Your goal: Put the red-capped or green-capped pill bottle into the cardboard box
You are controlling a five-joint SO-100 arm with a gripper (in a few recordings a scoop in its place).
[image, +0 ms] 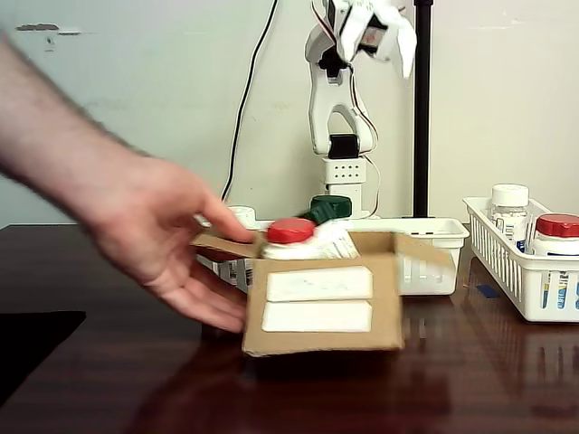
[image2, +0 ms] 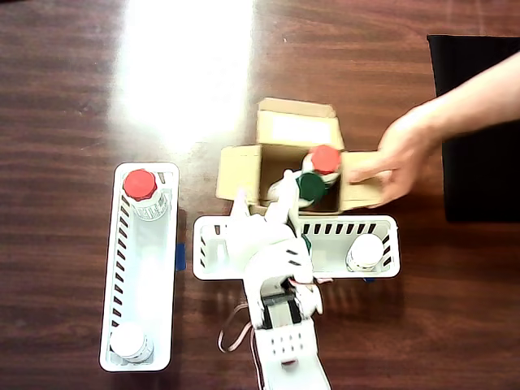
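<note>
The cardboard box [image: 321, 303] stands mid-table with its flaps open [image2: 280, 130] and two white labels on its front. A red-capped pill bottle [image: 290, 231] [image2: 325, 158] and a green-capped pill bottle [image: 330, 207] [image2: 311, 187] rest tilted inside it, caps touching. A person's hand [image: 154, 231] [image2: 398, 154] holds one side flap. My gripper [image: 375, 45] [image2: 262, 197] is raised high above the box's back edge, open, with nothing between its fingers.
A white slotted basket [image2: 378, 223] with a white-capped bottle [image2: 366, 250] sits right behind the box. Another basket [image2: 166, 268] [image: 507, 262] to the side holds a red-capped bottle [image2: 140, 185] and a white-capped one [image2: 130, 341]. A black mat [image2: 475, 122] lies beyond the hand.
</note>
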